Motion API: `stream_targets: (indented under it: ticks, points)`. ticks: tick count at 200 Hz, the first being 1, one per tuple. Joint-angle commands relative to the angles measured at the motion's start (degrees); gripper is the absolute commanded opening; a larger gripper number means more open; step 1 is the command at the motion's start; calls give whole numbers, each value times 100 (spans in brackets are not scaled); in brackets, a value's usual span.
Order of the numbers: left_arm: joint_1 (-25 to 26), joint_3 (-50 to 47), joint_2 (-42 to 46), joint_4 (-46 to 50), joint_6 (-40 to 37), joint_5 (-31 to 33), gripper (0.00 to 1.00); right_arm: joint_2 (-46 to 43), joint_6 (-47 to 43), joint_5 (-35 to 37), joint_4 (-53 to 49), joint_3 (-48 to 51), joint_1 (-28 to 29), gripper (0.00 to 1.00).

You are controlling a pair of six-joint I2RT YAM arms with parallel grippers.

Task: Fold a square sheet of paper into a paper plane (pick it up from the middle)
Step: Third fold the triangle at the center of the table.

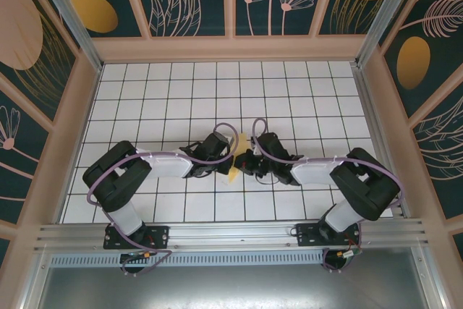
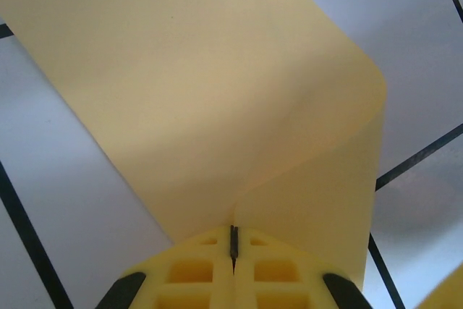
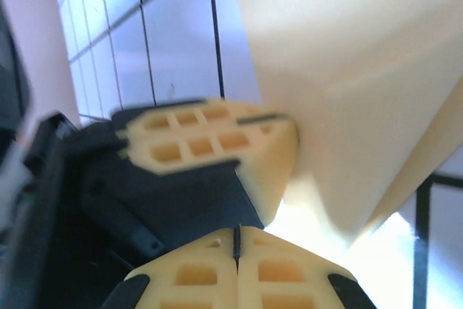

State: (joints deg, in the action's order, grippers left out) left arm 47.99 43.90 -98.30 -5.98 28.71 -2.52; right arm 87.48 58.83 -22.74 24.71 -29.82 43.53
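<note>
The sheet [image 2: 217, 92], thin matte yellow-orange paper, is held just above the white gridded table [image 1: 181, 92] near its centre, bowed into a soft curl with a rounded bend at 2 o'clock in the left wrist view. Its pinched part lies at the finger tips of the left gripper [image 2: 233, 247], whose jaws are clamped on it. The right gripper [image 3: 236, 240] sits nearly tip to tip with the left, jaws together. The sheet rises at its 1 o'clock, but blur hides whether it grips any paper. Both arms are equally near
</note>
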Motion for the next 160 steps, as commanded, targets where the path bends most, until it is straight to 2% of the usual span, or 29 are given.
stream_targets:
  ticks: [1, 55, 131, 160]
  points:
    - [11, -66, -326, 431, -49, -73, 1, -3, -166, -309, 284, 105, -180, 0]
    - [9, -57, -348, 440, -50, -77, 1, 342, -154, -470, 496, 65, -144, 0]
    - [10, -31, -408, 448, -56, -95, 1, 915, -285, -262, 571, 329, -208, 0]
    - [10, -31, -397, 474, -58, -77, 2, 596, -311, -301, 406, 211, -187, 0]
